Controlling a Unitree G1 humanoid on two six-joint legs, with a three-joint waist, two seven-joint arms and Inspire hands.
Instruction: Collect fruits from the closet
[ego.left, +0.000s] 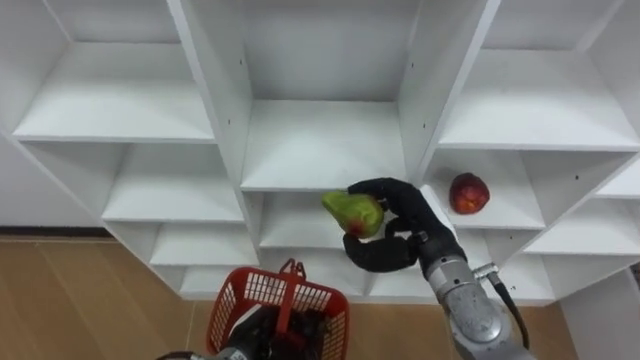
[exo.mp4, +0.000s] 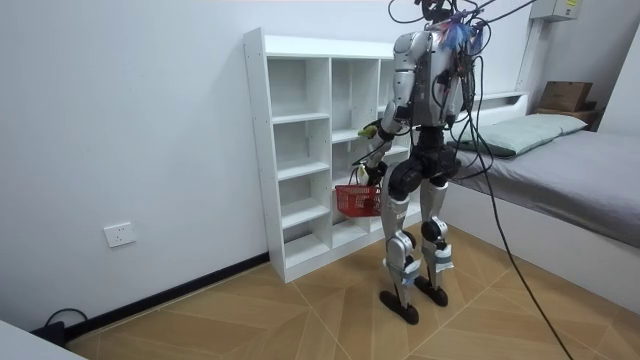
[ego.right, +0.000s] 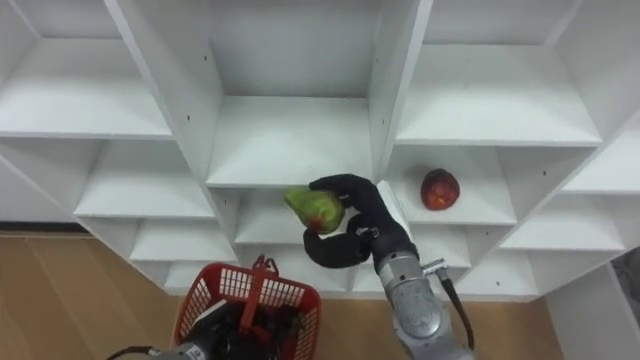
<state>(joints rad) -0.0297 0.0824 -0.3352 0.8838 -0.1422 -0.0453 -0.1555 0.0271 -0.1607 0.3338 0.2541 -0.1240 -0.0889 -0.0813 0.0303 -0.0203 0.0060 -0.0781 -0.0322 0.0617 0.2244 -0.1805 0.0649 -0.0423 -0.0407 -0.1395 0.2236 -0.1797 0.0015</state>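
My right hand (ego.left: 400, 228) (ego.right: 358, 222) is shut on a green pear-shaped fruit with a red patch (ego.left: 354, 213) (ego.right: 315, 209), held in front of the closet's middle column. A red apple (ego.left: 468, 193) (ego.right: 439, 189) lies on a shelf in the right column. Below and left of the pear hangs the red basket (ego.left: 262, 296) (ego.right: 232, 296), with my left hand (ego.left: 262, 335) (ego.right: 222, 335) under its handle; its fingers are hidden. In the room view I stand facing the white closet (exo.mp4: 300, 150), the basket (exo.mp4: 358, 198) at hip height.
The closet's other shelves (ego.left: 120, 100) are bare white boards, with upright dividers (ego.left: 215, 80) between columns. Wooden floor (ego.left: 80, 290) lies below. A bed (exo.mp4: 580, 170) stands behind me at the room view's right.
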